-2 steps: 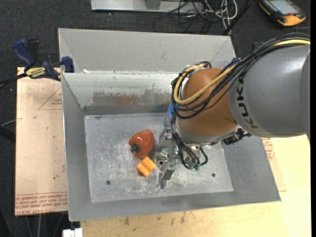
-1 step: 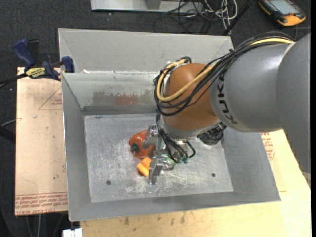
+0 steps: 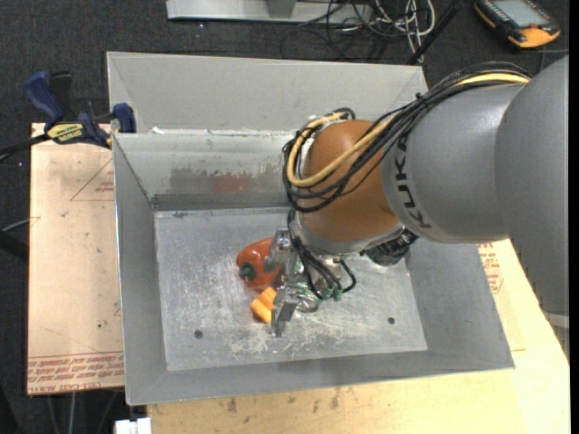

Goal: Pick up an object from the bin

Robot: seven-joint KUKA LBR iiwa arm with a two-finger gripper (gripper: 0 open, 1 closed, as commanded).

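A single camera, set above the grey metal bin (image 3: pixel 194 301) and offset toward its near rim, faces down at a slant: the far wall (image 3: pixel 235 89) shows its full inner face, the near wall (image 3: pixel 317 382) is foreshortened to a narrow band. Range is moderate, the whole bin lying within frame with dark floor (image 3: pixel 90 16) and cabling (image 3: pixel 389 7) beyond its far rim. The arm (image 3: pixel 479 170) enters from the right, nearer the lens, masking part of the bin's bottom.

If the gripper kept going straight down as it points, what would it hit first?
Probably the bin floor, right beside the small orange piece; the gripper may clip that piece, since depth is unclear here.
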